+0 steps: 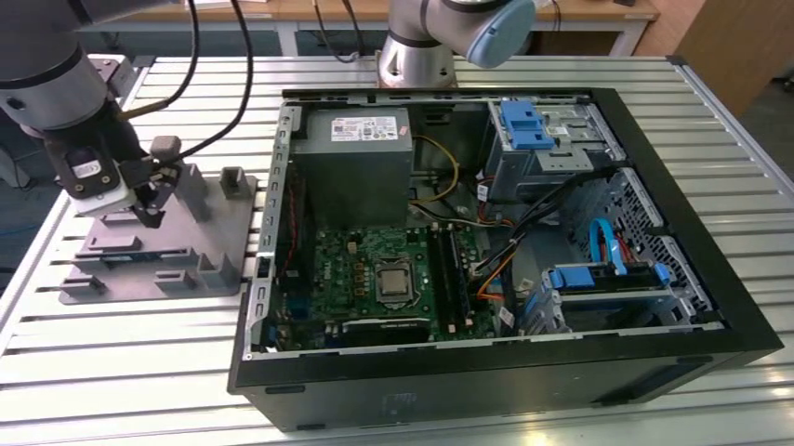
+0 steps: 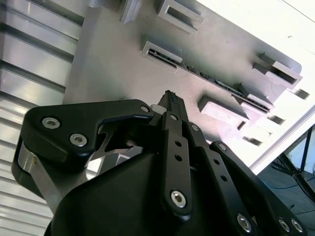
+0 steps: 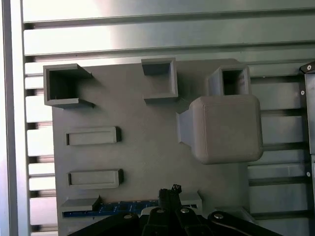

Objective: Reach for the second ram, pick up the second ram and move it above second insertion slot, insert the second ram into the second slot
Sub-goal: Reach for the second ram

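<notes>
On the exterior view's left, over a gray tray (image 1: pixel 137 279) that lies on the slatted metal table (image 1: pixel 125 372), the arm holds its pincer (image 1: pixel 149 218) pointing down. The pincer looks clenched, its tips drawn to a single point with nothing between them. It hangs just above the tray and apart from it.

In both wrist views the second ram (image 3: pixel 118 208) (image 2: pixel 211 78) stands on its long edge in the tray (image 3: pixel 147 142) (image 2: pixel 113 69), with each end seated in a small raised holder. In the first wrist view its blue board shows along the tray's edge, and the pincer (image 3: pixel 170 191) sits right over its length. In the second wrist view the pincer (image 2: pixel 171 97) stops just short of the stick, not touching it.

On the exterior view's right, beside the tray, an open computer case (image 1: pixel 434 395) lies on the table with its green motherboard (image 1: pixel 360 269) facing up.
</notes>
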### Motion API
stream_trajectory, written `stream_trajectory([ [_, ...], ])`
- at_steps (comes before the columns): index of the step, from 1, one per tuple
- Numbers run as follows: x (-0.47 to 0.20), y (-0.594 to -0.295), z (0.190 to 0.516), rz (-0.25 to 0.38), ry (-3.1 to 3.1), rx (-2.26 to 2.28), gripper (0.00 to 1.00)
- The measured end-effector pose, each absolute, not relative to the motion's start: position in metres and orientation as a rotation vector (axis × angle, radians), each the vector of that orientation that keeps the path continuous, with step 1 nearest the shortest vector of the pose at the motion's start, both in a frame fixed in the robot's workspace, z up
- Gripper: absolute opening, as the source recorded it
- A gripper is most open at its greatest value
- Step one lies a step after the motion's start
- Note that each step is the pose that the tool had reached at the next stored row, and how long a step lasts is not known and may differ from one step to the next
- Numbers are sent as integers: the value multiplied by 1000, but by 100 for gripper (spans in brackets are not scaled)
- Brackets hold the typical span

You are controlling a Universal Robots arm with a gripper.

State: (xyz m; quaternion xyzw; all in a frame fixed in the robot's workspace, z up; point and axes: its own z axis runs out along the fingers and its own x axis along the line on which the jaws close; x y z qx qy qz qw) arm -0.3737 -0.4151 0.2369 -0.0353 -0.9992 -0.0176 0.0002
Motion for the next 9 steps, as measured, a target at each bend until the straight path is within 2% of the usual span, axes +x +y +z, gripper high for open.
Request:
stream_trajectory([
  [9,-375,-415,221,-55,-3139,-111,10],
])
